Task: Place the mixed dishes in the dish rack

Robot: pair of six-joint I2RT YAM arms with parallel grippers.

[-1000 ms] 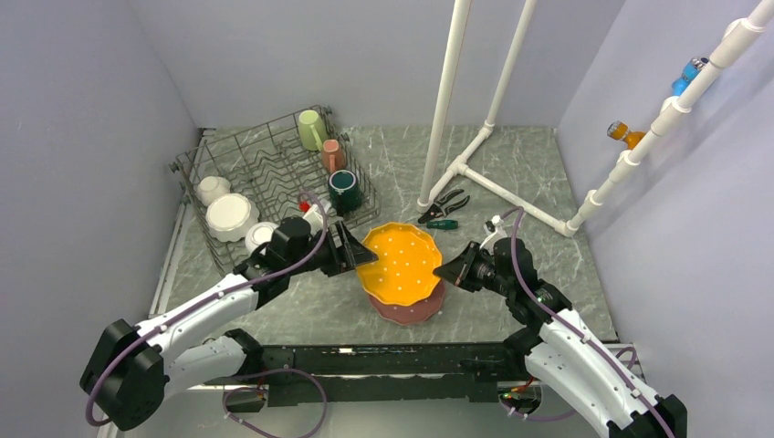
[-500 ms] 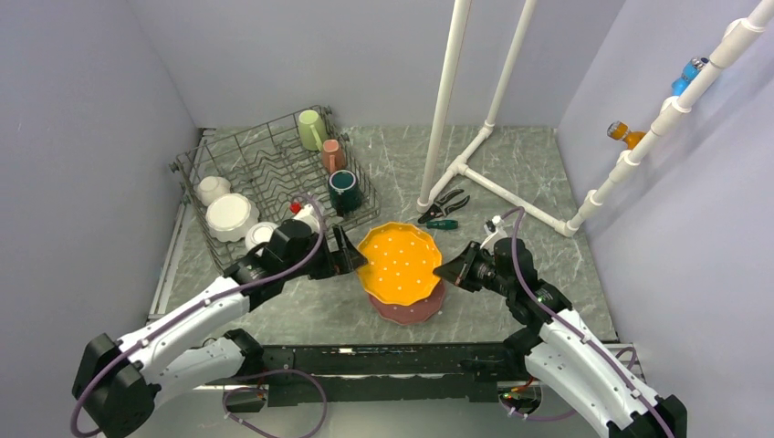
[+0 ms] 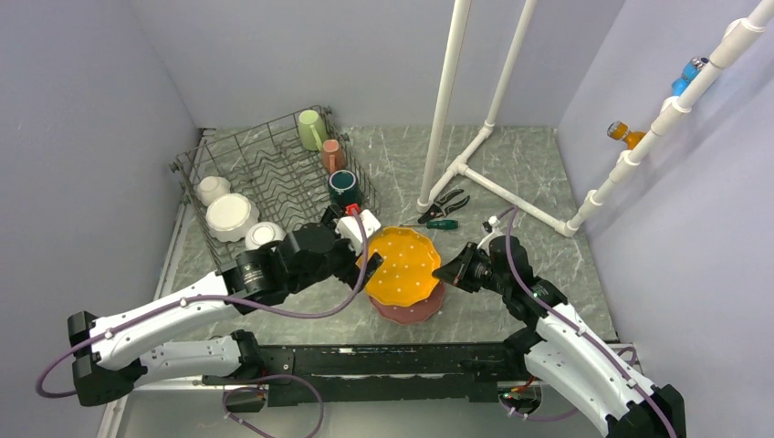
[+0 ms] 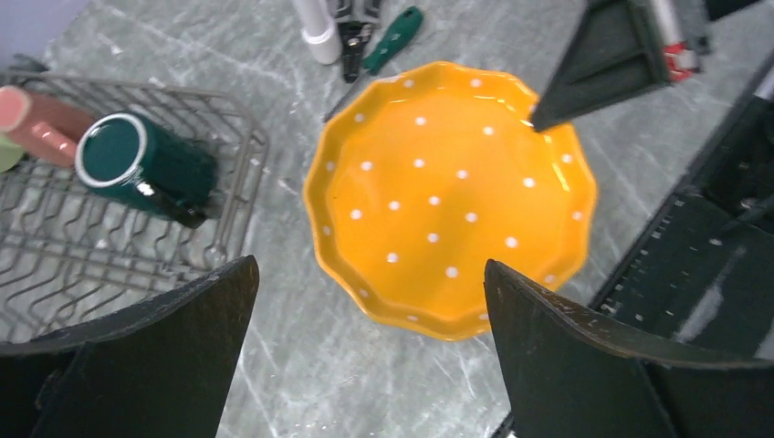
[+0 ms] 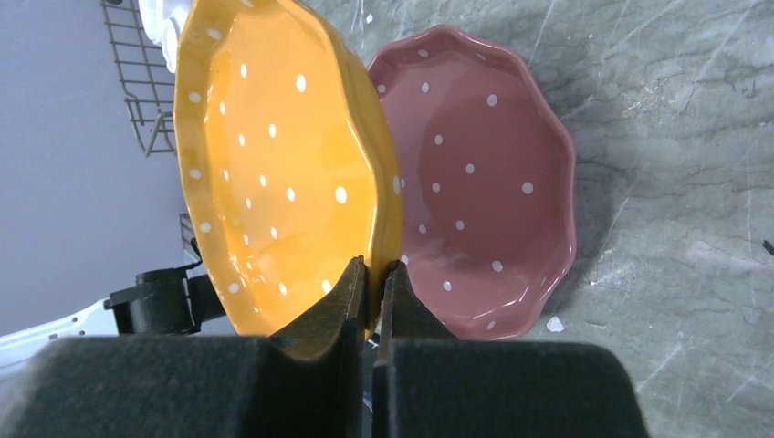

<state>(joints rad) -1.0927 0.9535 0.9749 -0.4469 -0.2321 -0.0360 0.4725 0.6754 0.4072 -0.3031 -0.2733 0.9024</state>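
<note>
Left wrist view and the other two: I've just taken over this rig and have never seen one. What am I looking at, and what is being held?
Two robot arms are bolted at the near edge of a table. The wide picture looks down from above and behind them. The other two come from a camera on each wrist, so the black wedges are that arm's own fingers. The right gripper is shut on the rim of the orange plate, holding it tipped up over a pink plate. The left gripper is open above it, holding nothing. The rack holds mugs and white bowls. Pliers and a screwdriver lie nearby.
</note>
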